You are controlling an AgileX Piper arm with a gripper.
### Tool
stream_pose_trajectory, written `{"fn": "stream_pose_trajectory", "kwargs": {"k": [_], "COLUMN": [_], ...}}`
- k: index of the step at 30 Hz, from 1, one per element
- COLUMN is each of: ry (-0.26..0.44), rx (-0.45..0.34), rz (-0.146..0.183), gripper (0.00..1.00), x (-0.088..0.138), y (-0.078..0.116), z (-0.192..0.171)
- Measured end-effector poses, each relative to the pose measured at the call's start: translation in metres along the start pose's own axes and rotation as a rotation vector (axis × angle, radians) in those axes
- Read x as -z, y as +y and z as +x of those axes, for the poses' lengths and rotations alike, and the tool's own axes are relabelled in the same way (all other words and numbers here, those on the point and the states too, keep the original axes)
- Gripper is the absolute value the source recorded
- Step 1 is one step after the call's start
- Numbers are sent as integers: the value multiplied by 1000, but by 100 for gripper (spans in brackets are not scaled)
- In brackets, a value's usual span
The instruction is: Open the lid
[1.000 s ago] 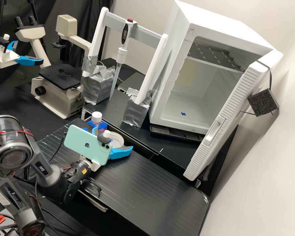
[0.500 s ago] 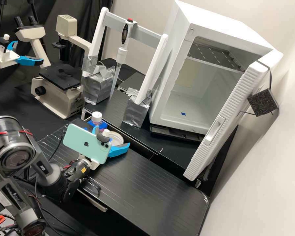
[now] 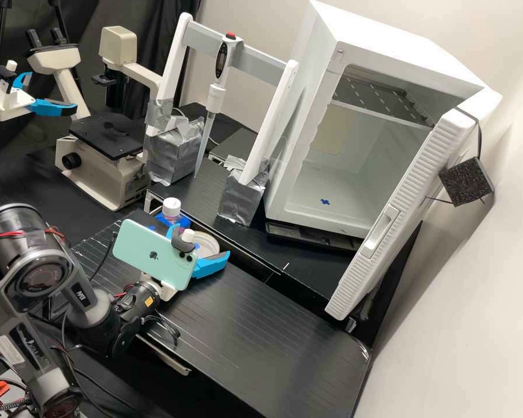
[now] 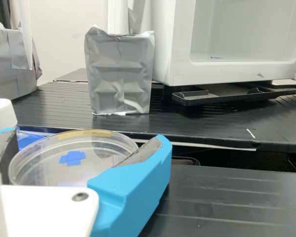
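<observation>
In the high view my gripper [image 3: 201,243] is low at the far edge of the near bench section, its blue fingers on two sides of the round clear petri dish [image 3: 210,238]. From the wrist, the gripper [image 4: 87,143] has the dish [image 4: 96,169] between its grey pads, which meet the rim on opposite sides. A blue mark shows through the clear lid. The lower part of the dish is hidden by the fingers and the white mount, so I cannot tell whether lid and base are apart.
A white-capped bottle [image 3: 171,208] stands in a blue holder beside the dish. Beyond are taped silver blocks [image 3: 242,203], a pipette [image 3: 217,96] on a white frame, and a white incubator [image 3: 299,191] with its door open. A microscope [image 3: 107,157] stands at the left.
The two blue fingers are still just as close together around the dish. The phone and wrist shifted slightly, and the upper arm moved a bit to the right.
</observation>
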Motion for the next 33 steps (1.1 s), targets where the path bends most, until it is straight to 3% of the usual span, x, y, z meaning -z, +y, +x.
{"fn": "stream_pose_trajectory", "kwargs": {"k": [11,24,33], "ry": [21,133,125], "rx": [19,-40,-63], "rz": [-11,-51,-45], "gripper": [0,0,0], "x": [0,23,22], "y": [6,17,20], "z": [-6,-18,-19]}}
